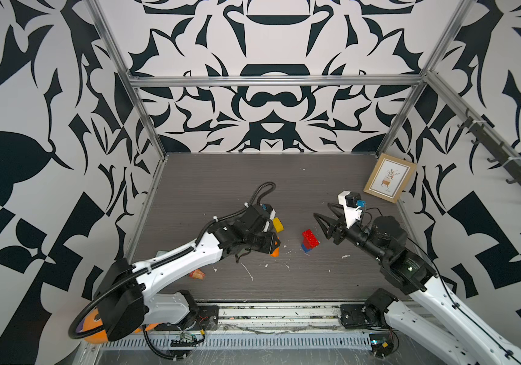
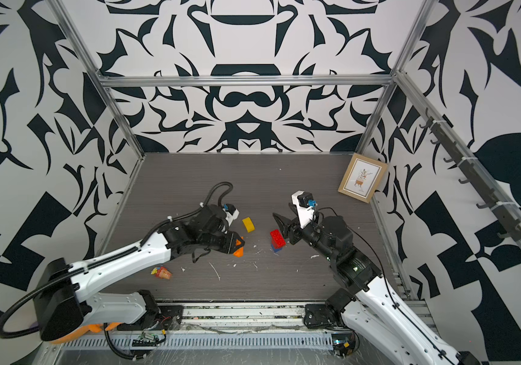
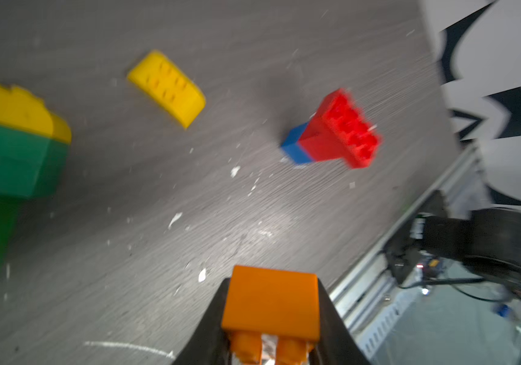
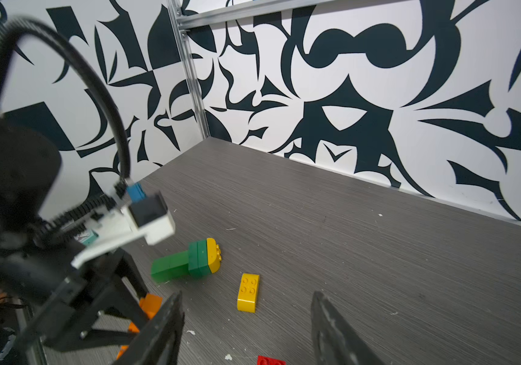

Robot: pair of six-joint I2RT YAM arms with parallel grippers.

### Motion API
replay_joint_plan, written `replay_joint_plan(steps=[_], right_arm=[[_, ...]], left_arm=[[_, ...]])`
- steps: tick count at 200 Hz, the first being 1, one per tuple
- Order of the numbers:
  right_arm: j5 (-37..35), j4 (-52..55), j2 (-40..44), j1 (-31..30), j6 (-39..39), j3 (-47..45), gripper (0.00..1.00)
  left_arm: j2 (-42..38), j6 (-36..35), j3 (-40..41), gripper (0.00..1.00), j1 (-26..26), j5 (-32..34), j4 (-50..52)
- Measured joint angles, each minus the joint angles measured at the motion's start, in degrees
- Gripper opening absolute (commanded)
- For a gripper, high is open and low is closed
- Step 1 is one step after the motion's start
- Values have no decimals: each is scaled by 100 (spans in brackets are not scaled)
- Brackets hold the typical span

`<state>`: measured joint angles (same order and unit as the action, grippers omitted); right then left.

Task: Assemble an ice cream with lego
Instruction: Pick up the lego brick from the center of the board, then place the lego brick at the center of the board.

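Observation:
My left gripper is shut on an orange brick, held well above the table; the brick's orange shows at the fingertips in both top views. A red brick on a blue one stands mid-table. Just right of that stack my right gripper is open and empty. A loose yellow brick lies behind the left gripper. A green stem with a yellow rounded top lies on its side, hidden under the left arm in both top views.
A small multicoloured cone toy lies near the left arm's forearm. A framed picture leans at the back right wall. White scraps dot the dark table. A metal rail runs along the front edge.

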<state>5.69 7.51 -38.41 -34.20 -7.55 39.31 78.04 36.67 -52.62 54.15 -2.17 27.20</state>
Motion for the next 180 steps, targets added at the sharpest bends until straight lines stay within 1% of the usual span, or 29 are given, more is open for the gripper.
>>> replay_joint_plan(steps=[5,20,42,49,59,63,78,95,105,107,111,125,137,149,162,176,180], right_arm=[[-11,107,-44,0,-31,48,62],[9,490,-249,0,-155,223,62],[190,953,-614,0,-402,450,61],[251,1049,-743,-2,-481,474,62],[334,1231,-901,-9,-595,479,63],[354,1298,-938,-20,-623,476,63],[389,1558,-1029,-61,-754,476,64],[398,1759,-1054,-151,-887,476,64],[369,1888,-1084,-245,-944,483,64],[365,1917,-1102,-278,-957,485,64],[339,1974,-1134,-332,-988,498,64],[175,2199,-1353,-647,-1110,612,62],[-120,2369,-1674,-1150,-1248,802,62],[-404,2485,-2114,-1794,-1414,1056,63],[-601,2496,-2656,-2323,-1626,1320,68],[-748,2413,-3276,-2708,-1875,1532,68],[-780,2376,-3462,-2782,-1965,1572,68]], left_arm=[[175,109,28,19,48,98,61],[638,372,68,20,105,295,234],[1150,601,68,26,107,442,262],[1285,654,66,33,107,466,260],[1414,702,7,49,105,463,271],[1440,732,-15,54,105,481,271],[1537,780,-48,64,107,555,299],[1545,802,-48,83,107,629,382],[1519,807,-48,84,105,669,398],[1510,785,-48,87,105,686,396],[1495,820,-48,89,105,713,409],[1311,787,-50,91,98,824,470],[979,730,-48,93,68,931,516],[422,621,-44,95,-2,1019,544],[-339,474,-37,97,-186,1086,557],[-1165,302,-9,100,-527,1143,564],[-1379,240,11,100,-634,1165,557]])
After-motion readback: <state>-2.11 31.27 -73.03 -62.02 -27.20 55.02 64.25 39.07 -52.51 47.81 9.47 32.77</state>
